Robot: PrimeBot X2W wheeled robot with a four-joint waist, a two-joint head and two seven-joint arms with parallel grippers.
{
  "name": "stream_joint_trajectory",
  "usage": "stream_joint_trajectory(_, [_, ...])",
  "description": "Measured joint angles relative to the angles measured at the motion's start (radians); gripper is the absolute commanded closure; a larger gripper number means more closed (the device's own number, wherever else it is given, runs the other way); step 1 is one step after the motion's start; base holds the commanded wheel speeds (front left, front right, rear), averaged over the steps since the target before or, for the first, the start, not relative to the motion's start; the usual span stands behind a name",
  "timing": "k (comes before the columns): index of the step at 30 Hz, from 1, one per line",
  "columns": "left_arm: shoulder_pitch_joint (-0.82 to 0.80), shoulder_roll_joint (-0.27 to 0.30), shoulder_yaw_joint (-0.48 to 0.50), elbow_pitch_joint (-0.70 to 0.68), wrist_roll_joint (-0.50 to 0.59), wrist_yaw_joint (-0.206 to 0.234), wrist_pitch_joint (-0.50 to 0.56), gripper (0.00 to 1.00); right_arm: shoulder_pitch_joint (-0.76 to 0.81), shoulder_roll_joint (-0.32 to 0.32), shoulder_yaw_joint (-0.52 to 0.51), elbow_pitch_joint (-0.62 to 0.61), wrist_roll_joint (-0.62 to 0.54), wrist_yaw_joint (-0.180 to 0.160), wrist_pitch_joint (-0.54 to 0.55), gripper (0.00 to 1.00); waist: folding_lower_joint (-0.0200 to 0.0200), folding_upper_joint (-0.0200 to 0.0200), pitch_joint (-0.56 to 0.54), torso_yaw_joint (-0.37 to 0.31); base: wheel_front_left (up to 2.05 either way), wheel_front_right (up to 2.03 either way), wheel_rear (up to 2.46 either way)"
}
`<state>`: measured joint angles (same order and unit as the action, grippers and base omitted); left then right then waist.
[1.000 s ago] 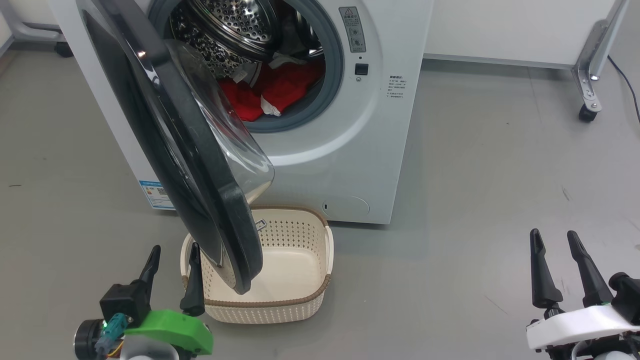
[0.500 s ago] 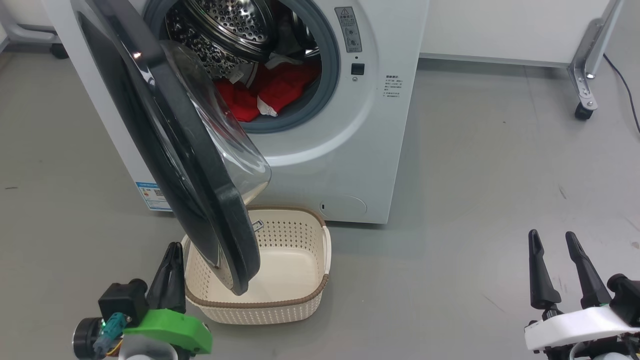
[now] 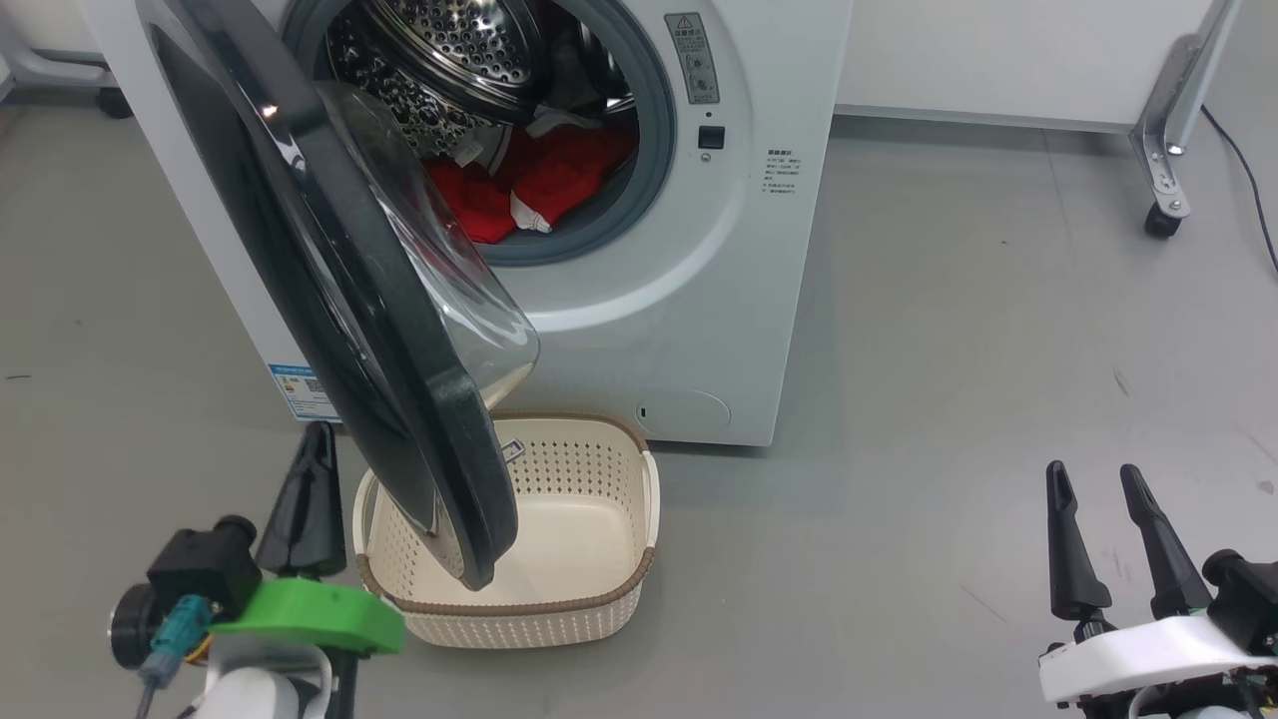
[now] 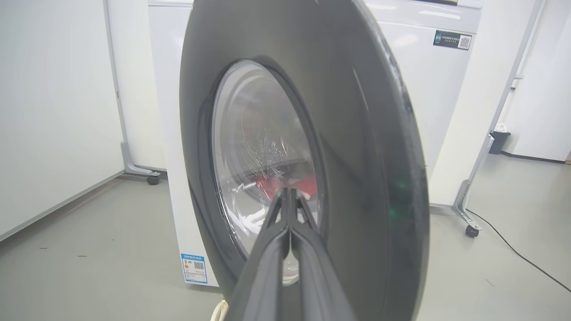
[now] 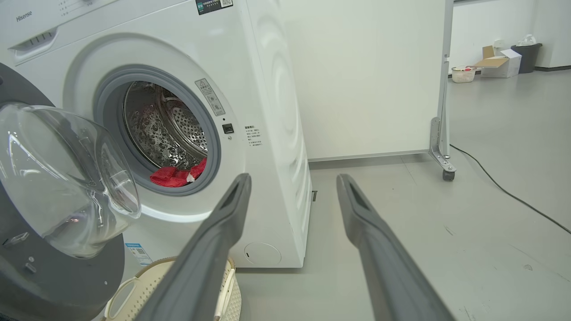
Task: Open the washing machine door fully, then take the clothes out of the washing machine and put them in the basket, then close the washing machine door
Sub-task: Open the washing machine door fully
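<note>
I look out over a grey floor marked with a few dark scuffs. At the back a white partition panel stands on a metal leg that ends in a black caster. A black cable trails over the floor near it. Far off in the right wrist view, I make out a cardboard box beside a dark bin.
</note>
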<state>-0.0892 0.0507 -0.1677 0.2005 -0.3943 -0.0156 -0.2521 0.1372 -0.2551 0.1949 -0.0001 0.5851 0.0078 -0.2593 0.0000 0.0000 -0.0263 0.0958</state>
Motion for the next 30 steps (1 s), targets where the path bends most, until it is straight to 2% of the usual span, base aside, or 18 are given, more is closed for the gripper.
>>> stream_joint_trajectory(5, [-0.059, 0.000, 0.049, -0.081, 0.000, 0.000, 0.000, 1.00, 0.000, 0.007, -0.002, 0.002, -0.008, 0.001, 0.000, 0.00, 0.0000, 0.0000, -0.001, -0.002, 0.00, 0.00, 0.00])
stream_joint_trajectory(12, [-0.172, -0.002, 0.073, -0.172, -0.004, -0.025, -0.005, 1.00, 0.000, 0.021, -0.006, 0.008, -0.016, 0.012, 0.000, 0.00, 0.0000, 0.0000, -0.005, -0.010, 0.00, 0.00, 0.00])
stream_joint_trajectory(21, [-0.234, -0.001, 0.026, -0.188, 0.010, -0.044, -0.003, 1.00, -0.003, 0.036, 0.001, 0.011, -0.026, 0.029, 0.000, 0.00, 0.0000, 0.0000, -0.011, -0.031, 0.00, 0.00, 0.00])
stream_joint_trajectory(30, [-0.255, -0.003, -0.060, -0.183, 0.012, -0.058, 0.071, 1.00, -0.003, 0.041, 0.001, 0.024, -0.034, 0.038, 0.000, 0.00, 0.0001, 0.0000, -0.020, -0.067, 0.00, 0.00, 0.00])
